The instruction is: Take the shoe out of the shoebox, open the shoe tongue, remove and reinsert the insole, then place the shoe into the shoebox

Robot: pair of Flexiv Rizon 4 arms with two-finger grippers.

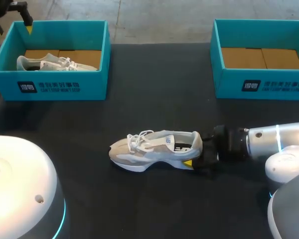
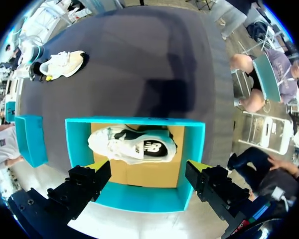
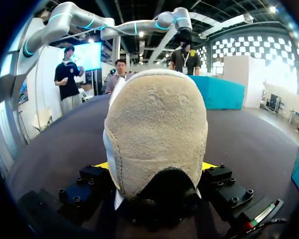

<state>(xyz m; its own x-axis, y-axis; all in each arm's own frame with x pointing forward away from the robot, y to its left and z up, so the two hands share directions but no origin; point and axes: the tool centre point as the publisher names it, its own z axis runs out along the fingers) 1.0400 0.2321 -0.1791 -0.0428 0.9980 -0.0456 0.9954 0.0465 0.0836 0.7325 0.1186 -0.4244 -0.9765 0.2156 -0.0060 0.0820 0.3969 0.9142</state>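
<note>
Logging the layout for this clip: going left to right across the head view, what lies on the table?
The left shoebox with a second shoe in it → the shoe on the table → the right gripper shut on its heel → the right shoebox.

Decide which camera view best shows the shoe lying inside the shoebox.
The left wrist view: it looks straight down into the shoebox, showing the boxed shoe whole. The head view partly hides it behind the box's front wall. The right wrist view shows only the other shoe.
</note>
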